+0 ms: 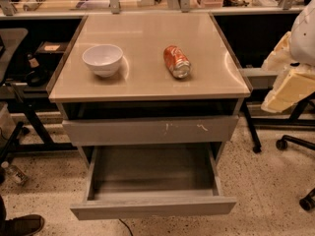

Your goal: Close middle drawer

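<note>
- Speckled floor surrounds the beige desk in my remote view. The gripper, a cream shape cut off at the right edge, sits well apart from the drawers, and I cannot tell its grip.
- The grey wood-grain middle drawer is pulled out toward the camera beneath the scratched drawer front, long axis left to right, tray facing up.
- A white bowl and a tipped orange can are on top.

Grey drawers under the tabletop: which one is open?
The lower grey wood-grain drawer, plain-fronted, pulled out; the white-scratched grey drawer front above it is shut. Gripper in view at the right edge.
</note>
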Robot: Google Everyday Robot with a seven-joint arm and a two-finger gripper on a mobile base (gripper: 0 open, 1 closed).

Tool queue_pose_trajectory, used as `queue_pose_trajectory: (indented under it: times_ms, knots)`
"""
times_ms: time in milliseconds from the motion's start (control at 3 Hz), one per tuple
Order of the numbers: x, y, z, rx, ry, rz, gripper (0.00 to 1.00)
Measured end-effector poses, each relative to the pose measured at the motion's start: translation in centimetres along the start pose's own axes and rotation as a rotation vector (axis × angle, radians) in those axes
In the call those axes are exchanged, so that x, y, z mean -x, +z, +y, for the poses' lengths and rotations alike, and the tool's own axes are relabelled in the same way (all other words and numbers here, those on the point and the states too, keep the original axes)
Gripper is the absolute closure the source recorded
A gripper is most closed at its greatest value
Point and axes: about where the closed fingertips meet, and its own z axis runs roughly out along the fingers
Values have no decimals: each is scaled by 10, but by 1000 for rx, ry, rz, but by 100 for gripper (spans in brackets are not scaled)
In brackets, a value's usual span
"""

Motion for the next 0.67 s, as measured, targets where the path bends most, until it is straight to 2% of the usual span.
queue_pose_trajectory:
  times_ms: [667]
  knots:
    - [-4, 4, 4, 1, 15, -8, 88]
